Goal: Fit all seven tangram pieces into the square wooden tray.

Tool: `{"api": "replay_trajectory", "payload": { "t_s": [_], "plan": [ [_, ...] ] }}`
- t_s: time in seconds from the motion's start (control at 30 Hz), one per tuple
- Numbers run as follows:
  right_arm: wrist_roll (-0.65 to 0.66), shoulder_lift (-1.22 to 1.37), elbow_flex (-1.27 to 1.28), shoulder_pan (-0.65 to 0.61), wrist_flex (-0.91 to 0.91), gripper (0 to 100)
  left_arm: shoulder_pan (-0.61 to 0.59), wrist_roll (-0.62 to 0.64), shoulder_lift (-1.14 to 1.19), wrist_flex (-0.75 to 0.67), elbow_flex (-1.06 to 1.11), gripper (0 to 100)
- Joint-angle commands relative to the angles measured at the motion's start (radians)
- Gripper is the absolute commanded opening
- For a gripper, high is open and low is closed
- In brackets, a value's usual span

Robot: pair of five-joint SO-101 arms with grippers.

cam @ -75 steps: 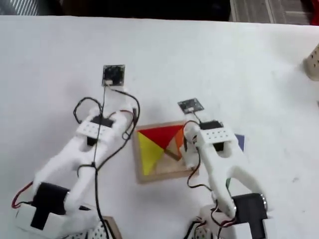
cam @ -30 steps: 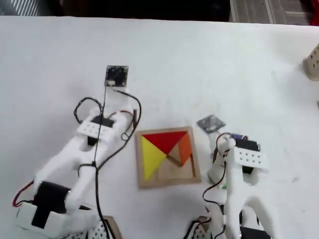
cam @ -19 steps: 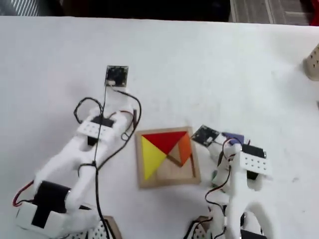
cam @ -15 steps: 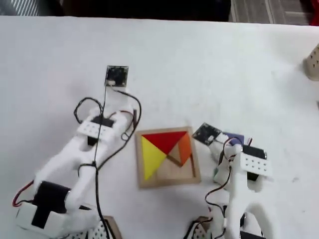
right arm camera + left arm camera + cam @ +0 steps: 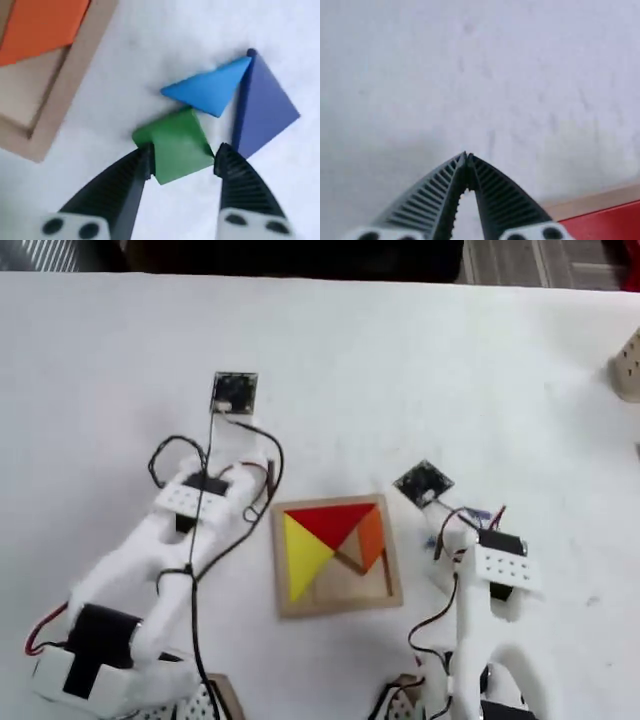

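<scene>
Right end effector (image 5: 184, 152): the jaws are being held wide and are straddling the green piece (image 5: 175, 140) on the tabletop (image 5: 450, 360). One fingertip is sitting at a corner of the piece. Whether the pads are pressing cannot be told. Nothing is being lifted.

Just beyond the fingertips, a light-blue triangle (image 5: 207, 90) is touching the green piece at its far corner. A dark-blue triangle (image 5: 265, 107) is lying past one fingertip, with its edge against the light-blue one. The tray (image 5: 70, 95) is lying out to the other finger's side, near the loose pieces but apart from them.

Tray: a red triangle (image 5: 325, 522), a yellow triangle (image 5: 300, 555) and an orange piece (image 5: 372, 537) are being held inside. Bare wood is showing in the rest, so the task is being judged partly done.

Left end effector (image 5: 466, 161): it is being kept closed tip to tip, with nothing between, over bare tabletop. The tray's corner is lying behind the fingers to one side.

Handling, as judged: the green piece is being taken as thin, stiff, light wood with slick paint. Two opposite flat edges, low down, are being favoured for the grip rather than corners. A corner pinch is being judged likely to spin the piece or squirt it out. The light-blue triangle is likely to be nudged.
</scene>
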Motion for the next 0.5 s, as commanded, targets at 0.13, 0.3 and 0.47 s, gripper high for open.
{"api": "replay_trajectory", "payload": {
  "t_s": [0.13,0.3,0.47],
  "plan": [
    [-0.298,-0.012,-0.152,-0.031,0.2,19.4,0.001,-0.008,-0.007,0.005,-0.054,2],
    [-0.598,-0.002,-0.161,-0.033,0.219,19.4,0.001,-0.008,-0.005,0.005,-0.054,2],
    [-0.684,-0.002,-0.123,-0.031,0.168,19.4,0.001,-0.008,-0.004,0.005,-0.054,2]
  ]
}}
